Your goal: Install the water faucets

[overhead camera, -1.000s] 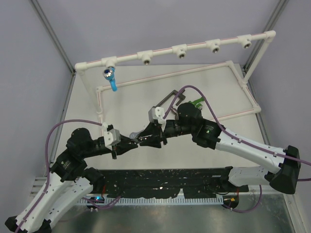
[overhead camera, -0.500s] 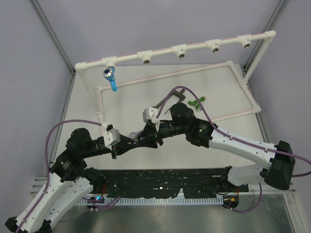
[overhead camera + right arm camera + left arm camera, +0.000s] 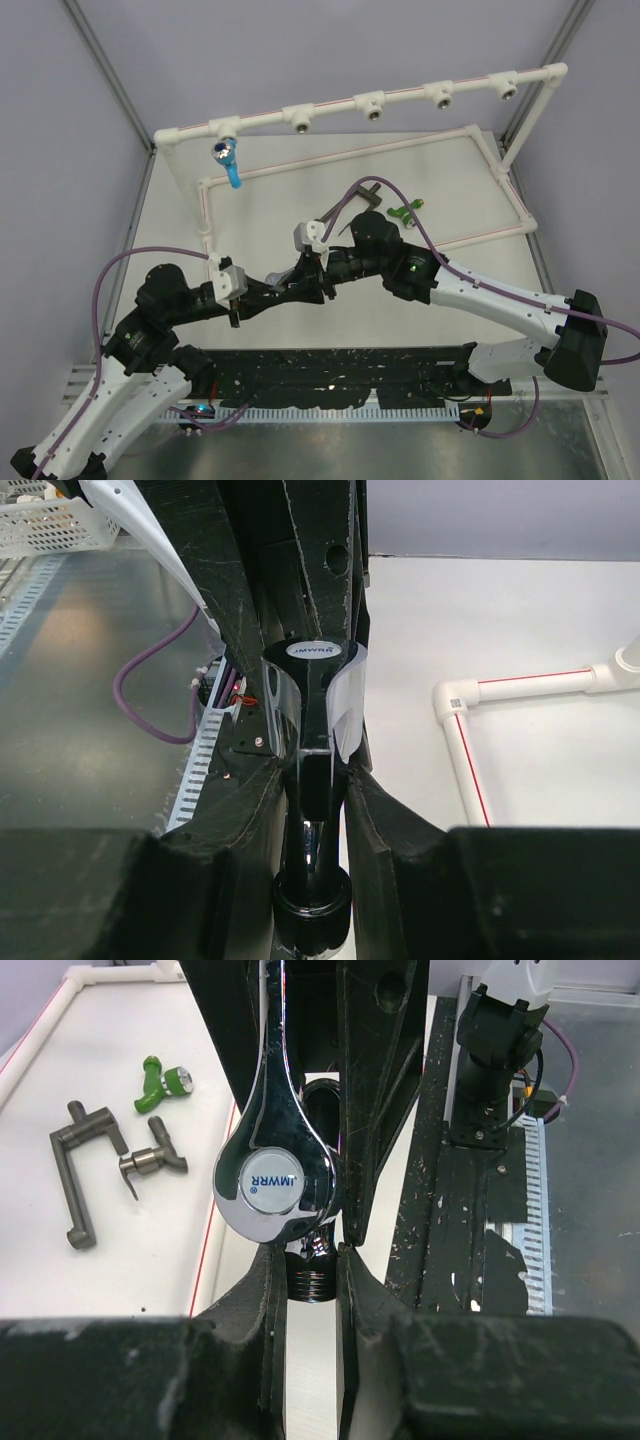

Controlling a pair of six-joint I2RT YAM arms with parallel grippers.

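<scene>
Progress: one faucet of five is in. At far left the blue faucet [image 3: 228,158] hangs from the first socket of the white pipe frame [image 3: 330,115]; the other four sockets stand empty. My left gripper [image 3: 308,1260] is clenched on the chrome faucet [image 3: 275,1175] at its threaded end, over mid-table. My right gripper [image 3: 318,770] is around its spout. Further right, two dark faucets [image 3: 82,1170] and the green faucet [image 3: 405,211] lie loose on the table [image 3: 260,220], not yet installed.
</scene>
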